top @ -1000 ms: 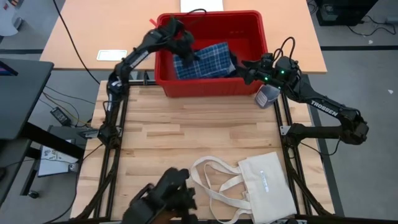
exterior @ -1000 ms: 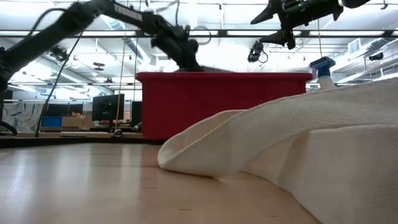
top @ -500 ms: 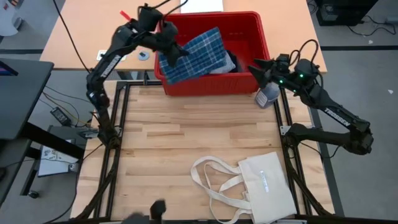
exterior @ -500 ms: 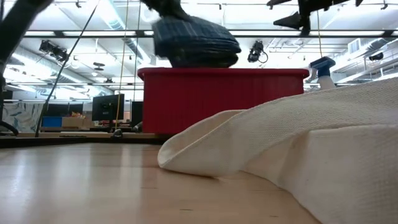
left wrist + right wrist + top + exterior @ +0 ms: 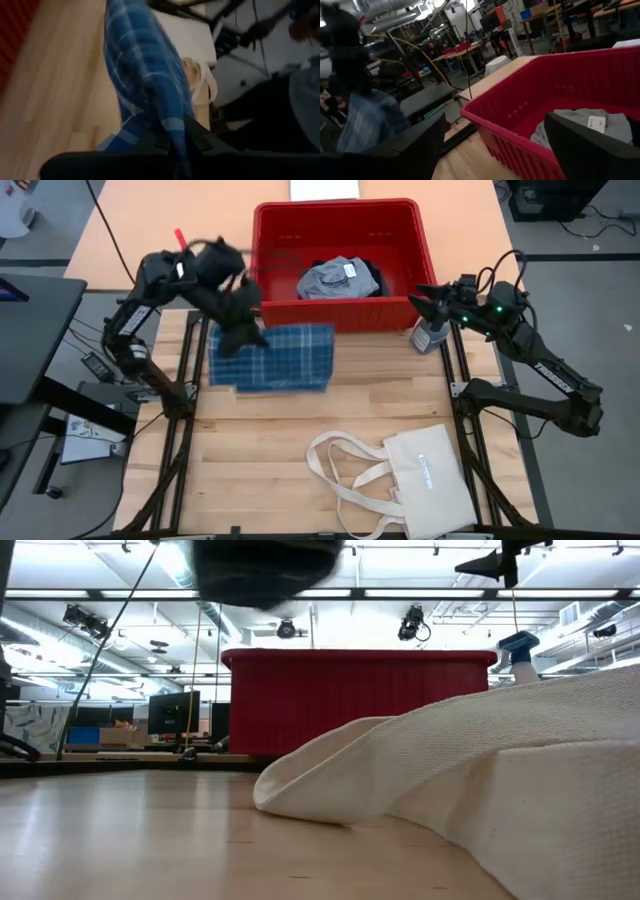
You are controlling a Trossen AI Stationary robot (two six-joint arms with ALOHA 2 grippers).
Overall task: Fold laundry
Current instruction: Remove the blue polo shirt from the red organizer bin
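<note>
Above the wooden table point(image 5: 300, 430), at about 10 o'clock from its centre, the left gripper point(image 5: 243, 330) holds the blue-white plaid piece point(image 5: 272, 358), its fingers closed on the cloth's upper left edge; the garment hangs spread out just in front of the red bin point(image 5: 340, 320), over the table's far-left part. In the left wrist view the plaid cloth point(image 5: 145, 90) runs down between that arm's dark fingers point(image 5: 200, 137), pinched tight. Inside the bin, at 12 o'clock on the table, lies the light blue-grey piece point(image 5: 335, 278) with a white tag, and a black piece point(image 5: 368, 275) shows at its right edge. The right gripper point(image 5: 420, 293) hovers at 2 o'clock, beside the bin's right front corner, with its two fingers spread wide and nothing between them; the right wrist view shows the fingers point(image 5: 585, 150) apart, framing the bin and the grey garment point(image 5: 585, 125). A spray bottle point(image 5: 428, 335) stands just under that gripper. A cream canvas tote bag point(image 5: 420, 480) lies flat at 5 o'clock, handles trailing left
</note>
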